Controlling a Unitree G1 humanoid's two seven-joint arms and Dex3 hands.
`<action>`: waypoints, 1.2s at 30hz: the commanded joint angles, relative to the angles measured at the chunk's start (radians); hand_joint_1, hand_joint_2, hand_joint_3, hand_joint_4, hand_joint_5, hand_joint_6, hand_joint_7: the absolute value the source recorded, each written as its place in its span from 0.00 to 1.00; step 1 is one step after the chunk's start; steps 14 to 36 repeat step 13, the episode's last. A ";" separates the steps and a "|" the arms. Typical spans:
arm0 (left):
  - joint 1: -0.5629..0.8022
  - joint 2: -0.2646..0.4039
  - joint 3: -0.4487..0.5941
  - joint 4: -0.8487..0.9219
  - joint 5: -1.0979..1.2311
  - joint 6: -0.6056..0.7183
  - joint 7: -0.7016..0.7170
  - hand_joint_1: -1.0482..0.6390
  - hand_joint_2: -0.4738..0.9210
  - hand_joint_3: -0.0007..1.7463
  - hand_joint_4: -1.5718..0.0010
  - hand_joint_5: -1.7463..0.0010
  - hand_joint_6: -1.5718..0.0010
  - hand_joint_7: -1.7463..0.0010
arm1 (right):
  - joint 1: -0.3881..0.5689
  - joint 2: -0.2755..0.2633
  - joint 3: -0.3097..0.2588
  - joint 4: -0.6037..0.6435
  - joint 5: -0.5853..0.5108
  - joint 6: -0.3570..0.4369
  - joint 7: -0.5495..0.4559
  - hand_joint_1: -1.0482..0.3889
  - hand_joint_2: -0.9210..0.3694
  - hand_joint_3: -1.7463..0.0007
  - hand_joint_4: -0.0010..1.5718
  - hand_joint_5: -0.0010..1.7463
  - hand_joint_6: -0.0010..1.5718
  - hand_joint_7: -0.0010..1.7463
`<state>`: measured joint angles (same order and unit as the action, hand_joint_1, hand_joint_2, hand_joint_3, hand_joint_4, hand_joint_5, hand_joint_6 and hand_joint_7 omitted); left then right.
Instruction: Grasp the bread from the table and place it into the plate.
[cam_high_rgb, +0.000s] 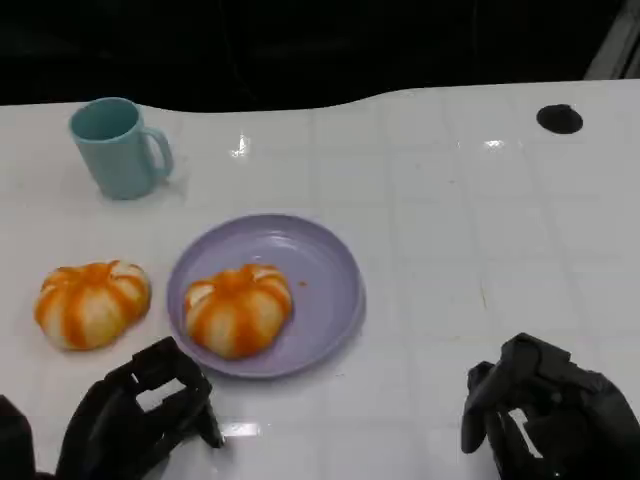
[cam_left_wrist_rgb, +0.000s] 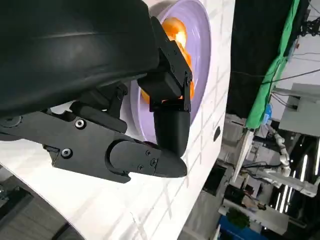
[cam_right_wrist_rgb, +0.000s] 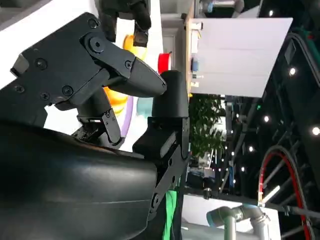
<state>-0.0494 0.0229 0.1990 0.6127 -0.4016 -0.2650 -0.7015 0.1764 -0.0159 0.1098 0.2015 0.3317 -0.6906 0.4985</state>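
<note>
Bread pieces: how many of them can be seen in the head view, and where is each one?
2. One bread lies in the purple plate. The other bread lies on the white table, left of the plate and below the blue mug.

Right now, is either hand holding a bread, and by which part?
Nothing is held. The left hand and right hand are empty; one bread lies in the plate, the other bread on the table.
</note>
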 joint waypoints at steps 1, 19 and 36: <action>0.008 0.018 0.012 0.020 -0.001 -0.006 -0.010 0.33 1.00 0.11 0.52 0.03 0.57 0.18 | -0.012 0.016 -0.030 0.038 -0.021 -0.044 -0.012 0.56 0.41 0.24 0.51 1.00 0.45 0.91; -0.001 0.026 0.019 0.043 0.003 -0.024 -0.018 0.32 1.00 0.11 0.51 0.03 0.55 0.19 | -0.032 0.031 -0.057 0.075 -0.058 -0.064 -0.034 0.53 0.41 0.25 0.52 1.00 0.45 0.91; -0.001 0.026 0.019 0.043 0.003 -0.024 -0.018 0.32 1.00 0.11 0.51 0.03 0.55 0.19 | -0.032 0.031 -0.057 0.075 -0.058 -0.064 -0.034 0.53 0.41 0.25 0.52 1.00 0.45 0.91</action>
